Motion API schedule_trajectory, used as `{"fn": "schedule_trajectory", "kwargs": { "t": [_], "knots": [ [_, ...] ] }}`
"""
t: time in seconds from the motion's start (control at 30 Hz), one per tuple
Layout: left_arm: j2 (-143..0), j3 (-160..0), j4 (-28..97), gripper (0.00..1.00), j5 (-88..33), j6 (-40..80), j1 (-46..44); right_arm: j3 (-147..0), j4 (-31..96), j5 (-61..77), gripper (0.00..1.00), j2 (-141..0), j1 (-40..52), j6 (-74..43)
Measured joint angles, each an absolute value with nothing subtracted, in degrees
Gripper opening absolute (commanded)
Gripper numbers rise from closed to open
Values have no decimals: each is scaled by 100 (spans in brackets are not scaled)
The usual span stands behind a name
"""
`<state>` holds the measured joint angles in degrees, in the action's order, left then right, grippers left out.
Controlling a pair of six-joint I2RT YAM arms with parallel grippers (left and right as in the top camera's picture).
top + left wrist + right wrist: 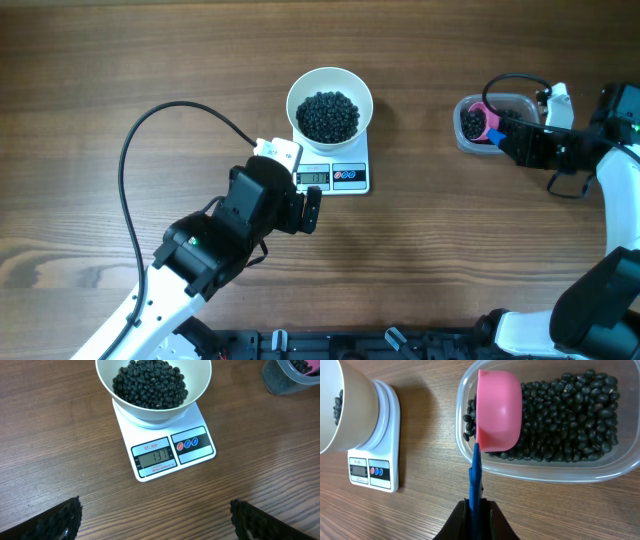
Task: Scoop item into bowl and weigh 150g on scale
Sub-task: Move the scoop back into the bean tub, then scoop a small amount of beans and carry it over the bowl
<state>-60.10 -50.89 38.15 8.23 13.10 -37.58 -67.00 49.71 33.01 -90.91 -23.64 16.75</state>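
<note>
Wood grain runs through every view, a brown table [100, 80] with nothing of the room beyond it, and out on the right the right gripper [479, 510] is clamped fully shut on the thin blue handle [475, 472] of a pink scoop [499, 410]. The handle runs straight out from the closed jaws, its long axis in line with the gripper, and the scoop head points away from the wrist and sits inside a clear plastic tub [545, 474], down against a bed of black beans [565, 415]. The wrist camera sees only the scoop's smooth pink outer side, so whether it carries a load cannot be told from there. From overhead that handle lies roughly left to right, scoop end toward the middle of the table. Over to the left gripper [156, 522]: jaws spread wide, nothing between them, textured black pads [60, 520] in the bottom corners of its own camera, hovering over bare wood just in front of the scale [340, 178] and aimed at it. A black cable [180, 105] loops across the table behind that arm. The white bowl [298, 88] stands upright on the scale's platform, centre table and well apart from the tub, with a dark heap of beans inside. The scale's display [156, 456] and round buttons [188, 443] face the robot's side, and the digits look like 137.
</note>
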Motion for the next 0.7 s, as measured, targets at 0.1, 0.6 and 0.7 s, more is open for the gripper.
{"fn": "schedule_trajectory", "kwargs": {
  "t": [0.1,0.6,0.7],
  "knots": [
    [-6010,-5089,3815,100,823,1310,-3758,-6700,4971,3341,4,-9091,-2486,1658],
    [-6010,-5089,3815,100,823,1310,-3758,-6700,4976,5098,4,-9094,-3559,1323],
    [-6010,-5089,3815,100,823,1310,-3758,-6700,4976,5579,4,-9094,-3662,1308]
  ]
}}
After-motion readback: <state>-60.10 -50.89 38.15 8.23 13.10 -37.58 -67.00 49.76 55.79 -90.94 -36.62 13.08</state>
